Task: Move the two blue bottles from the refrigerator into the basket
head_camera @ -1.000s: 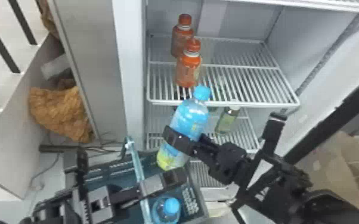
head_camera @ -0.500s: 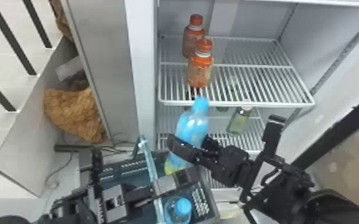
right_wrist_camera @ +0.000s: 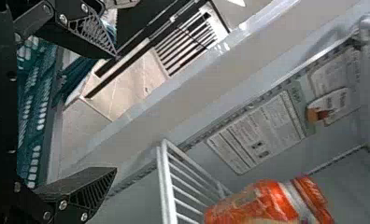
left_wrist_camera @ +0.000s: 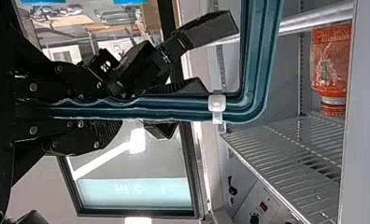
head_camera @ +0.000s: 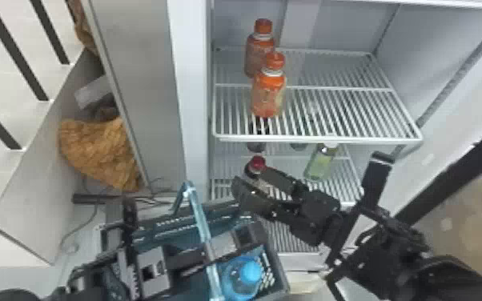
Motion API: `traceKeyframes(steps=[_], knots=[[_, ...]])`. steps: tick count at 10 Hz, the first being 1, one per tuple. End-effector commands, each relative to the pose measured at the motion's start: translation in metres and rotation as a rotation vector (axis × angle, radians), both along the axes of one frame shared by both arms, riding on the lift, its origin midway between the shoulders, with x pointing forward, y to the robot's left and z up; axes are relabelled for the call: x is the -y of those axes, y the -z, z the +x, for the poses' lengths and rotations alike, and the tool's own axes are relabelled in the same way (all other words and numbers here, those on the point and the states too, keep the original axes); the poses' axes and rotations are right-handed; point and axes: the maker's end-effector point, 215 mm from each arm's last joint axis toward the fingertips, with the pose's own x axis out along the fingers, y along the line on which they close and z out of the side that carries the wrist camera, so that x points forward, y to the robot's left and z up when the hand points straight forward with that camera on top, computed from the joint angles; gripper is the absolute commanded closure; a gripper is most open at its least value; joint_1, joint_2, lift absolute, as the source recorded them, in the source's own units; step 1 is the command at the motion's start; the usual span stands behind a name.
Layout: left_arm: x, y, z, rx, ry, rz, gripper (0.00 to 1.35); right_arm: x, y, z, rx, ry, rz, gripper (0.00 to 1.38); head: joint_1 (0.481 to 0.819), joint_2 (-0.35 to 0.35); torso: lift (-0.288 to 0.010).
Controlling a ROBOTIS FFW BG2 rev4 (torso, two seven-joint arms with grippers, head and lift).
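Grips the basket handle in the closed left gripper; holds the right gripper open and empty; has two blue bottles inside the basket, printed label on refrigerator wall

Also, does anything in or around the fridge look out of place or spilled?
No spill or damage stands out. A crumpled brown bundle heaped beside the refrigerator looks untidy; the orange bottles inside stand upright.
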Motion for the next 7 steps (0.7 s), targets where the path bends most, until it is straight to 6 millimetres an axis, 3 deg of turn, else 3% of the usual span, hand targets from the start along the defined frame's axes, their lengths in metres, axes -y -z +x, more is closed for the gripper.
traceKeyframes(steps=[1, 4, 7], knots=[[-0.002, 0.000, 0.000, -0.001, -0.005, -0.001, 1.20, 0.023, -0.015, 0.008, 0.072, 0.067, 0.020, 0.20, 0.695, -0.113, -0.010], [-0.005, 0.001, 0.000, -0.006, -0.017, -0.004, 1.20, 0.063, -0.010, -0.007, 0.124, 0.168, 0.035, 0.20, 0.695, -0.172, -0.010], [-0.007, 0.006, -0.002, -0.019, -0.025, 0.001, 1.20, 0.120, -0.016, -0.025, 0.249, 0.312, 0.005, 0.20, 0.695, -0.257, -0.010]])
